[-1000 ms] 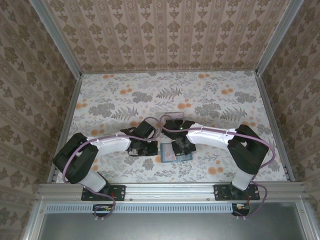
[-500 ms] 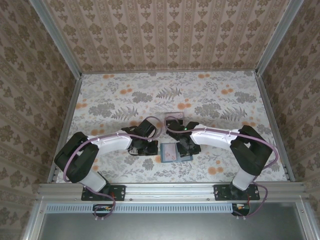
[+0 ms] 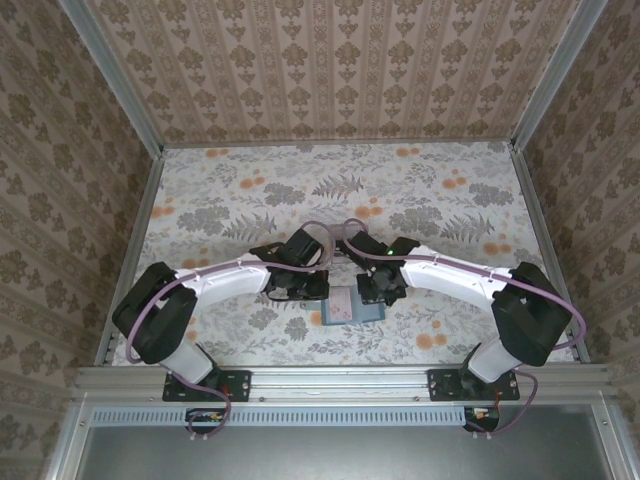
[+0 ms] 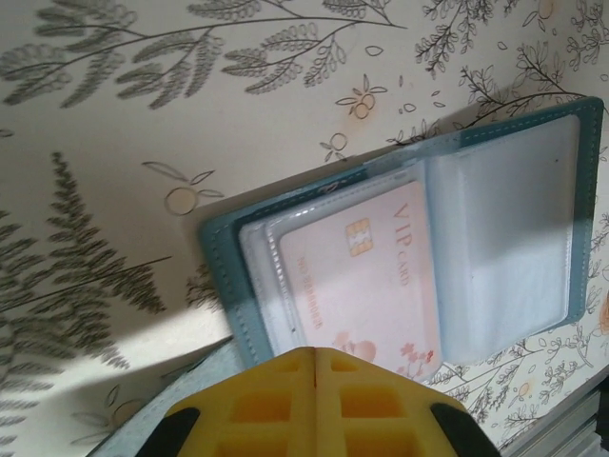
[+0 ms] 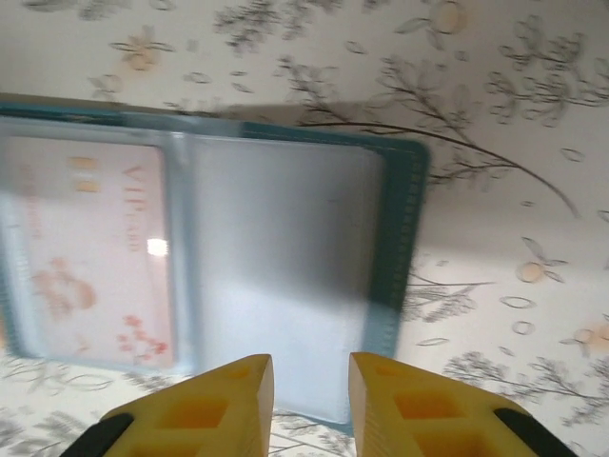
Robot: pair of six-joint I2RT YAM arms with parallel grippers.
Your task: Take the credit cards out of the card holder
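Near the surface's [image 3: 250, 190] near edge the card holder [image 3: 350, 305] [image 4: 495, 238] [image 5: 285, 248] was laid open, long axis along that edge. Its credit card [image 4: 362, 276] [image 5: 90, 248] was seen just ahead of the left end effector [image 3: 305, 285] [image 4: 314, 354], pinched together on nothing; the right end effector [image 3: 375, 288] [image 5: 309, 367], slightly parted and empty, was held over the bare sleeve

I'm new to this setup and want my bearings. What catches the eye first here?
A teal card holder lies open, flat on the flowered table, near its front edge between the two arms. A pink VIP card sits in the clear sleeve of one panel; the other panel's sleeve looks empty. The left end effector hangs shut by the card side, the right end effector slightly open by the empty side.
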